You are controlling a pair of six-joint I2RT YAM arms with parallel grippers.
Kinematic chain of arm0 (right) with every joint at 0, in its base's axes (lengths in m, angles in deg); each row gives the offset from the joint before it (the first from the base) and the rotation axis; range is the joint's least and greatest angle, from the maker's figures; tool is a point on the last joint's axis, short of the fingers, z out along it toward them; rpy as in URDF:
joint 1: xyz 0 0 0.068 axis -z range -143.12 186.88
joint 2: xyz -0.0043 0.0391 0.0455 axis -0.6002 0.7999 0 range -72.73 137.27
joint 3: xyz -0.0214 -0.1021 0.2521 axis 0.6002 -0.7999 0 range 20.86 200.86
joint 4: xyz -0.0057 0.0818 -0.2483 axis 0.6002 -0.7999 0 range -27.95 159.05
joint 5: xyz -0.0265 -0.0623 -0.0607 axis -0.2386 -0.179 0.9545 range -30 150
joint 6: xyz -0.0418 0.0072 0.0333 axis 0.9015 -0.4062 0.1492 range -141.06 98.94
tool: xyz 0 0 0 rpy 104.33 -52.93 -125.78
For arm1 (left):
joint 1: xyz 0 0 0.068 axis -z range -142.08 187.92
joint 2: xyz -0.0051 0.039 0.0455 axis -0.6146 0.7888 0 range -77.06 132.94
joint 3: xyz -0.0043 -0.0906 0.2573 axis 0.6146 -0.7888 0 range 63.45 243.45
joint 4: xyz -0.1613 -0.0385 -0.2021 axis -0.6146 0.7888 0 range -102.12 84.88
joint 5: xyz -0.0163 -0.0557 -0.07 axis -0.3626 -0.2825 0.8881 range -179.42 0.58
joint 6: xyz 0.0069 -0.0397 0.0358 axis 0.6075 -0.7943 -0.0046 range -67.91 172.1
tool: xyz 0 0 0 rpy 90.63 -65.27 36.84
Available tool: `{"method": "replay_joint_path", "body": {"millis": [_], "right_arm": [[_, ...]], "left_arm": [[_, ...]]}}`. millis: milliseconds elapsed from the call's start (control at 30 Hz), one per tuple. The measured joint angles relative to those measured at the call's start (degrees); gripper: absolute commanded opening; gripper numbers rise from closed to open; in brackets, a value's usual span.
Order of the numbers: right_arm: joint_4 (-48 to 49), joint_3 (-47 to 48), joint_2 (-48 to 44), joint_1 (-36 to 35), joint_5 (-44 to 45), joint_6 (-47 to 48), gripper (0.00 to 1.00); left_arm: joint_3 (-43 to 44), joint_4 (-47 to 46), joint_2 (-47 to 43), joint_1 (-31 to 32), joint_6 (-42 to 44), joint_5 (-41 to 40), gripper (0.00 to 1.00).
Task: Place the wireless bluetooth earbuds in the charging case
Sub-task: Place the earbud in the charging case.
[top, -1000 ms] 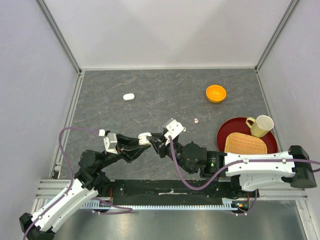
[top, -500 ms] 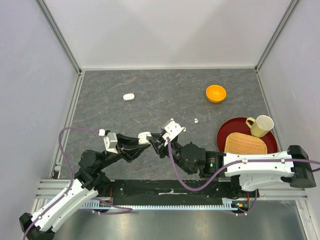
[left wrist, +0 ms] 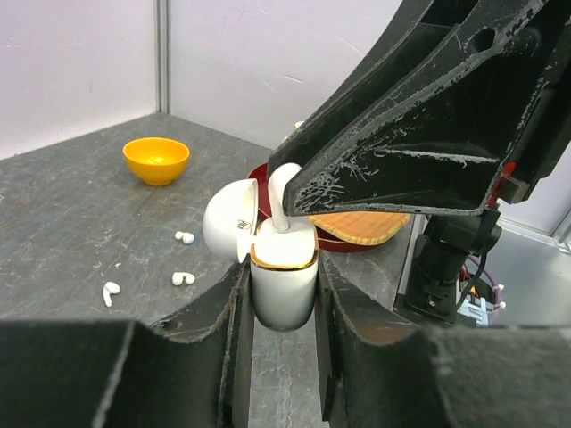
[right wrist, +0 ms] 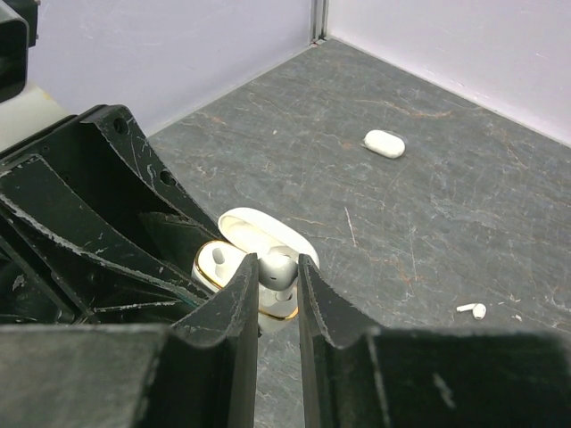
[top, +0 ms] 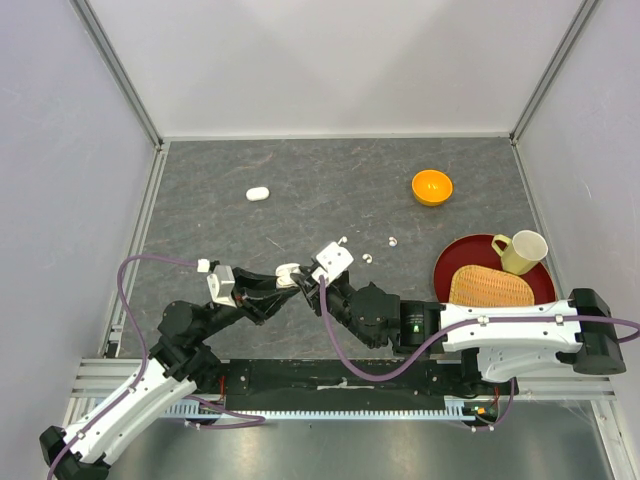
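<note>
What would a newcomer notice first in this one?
The two arms meet at the table's near centre: the left gripper clamps an open charging case upright, and the right gripper holds an earbud at its mouth. Three loose earbuds lie on the grey table just beyond, and an orange bowl stands out at far right.

Count: two white charging cases, namely the open case (left wrist: 284,272) and the closed case (top: 258,194). Four white earbuds: three loose earbuds (left wrist: 185,237) (left wrist: 183,278) (left wrist: 111,291) on the worktop (top: 300,170) and the fourth earbud (left wrist: 280,192) upright at the open case's mouth. One each of orange bowl (top: 432,186), red plate (top: 465,252), yellow mug (top: 520,251) and woven tray (top: 490,288); two robot arms, left arm (top: 150,385) and right arm (top: 510,330).
</note>
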Motion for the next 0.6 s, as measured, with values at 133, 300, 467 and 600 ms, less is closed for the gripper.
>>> {"method": "replay_joint_path", "body": {"millis": [133,300,467,600], "right_arm": [[-1.0,0.2,0.0,-0.1,0.0,0.0,0.00],[-2.3,0.7,0.3,-0.3,0.0,-0.1,0.16],[-5.0,3.2,1.3,-0.3,0.4,-1.5,0.63],[-8.7,6.2,1.9,-1.1,0.2,-4.4,0.86]], "left_arm": [[0.0,-0.1,-0.1,0.0,0.0,-0.9,0.02],[0.0,-0.1,-0.4,0.0,0.2,-1.2,0.02],[0.0,-0.2,-0.5,0.0,0.9,-1.6,0.02],[-0.1,-0.6,-0.6,0.0,1.3,-2.3,0.02]]}}
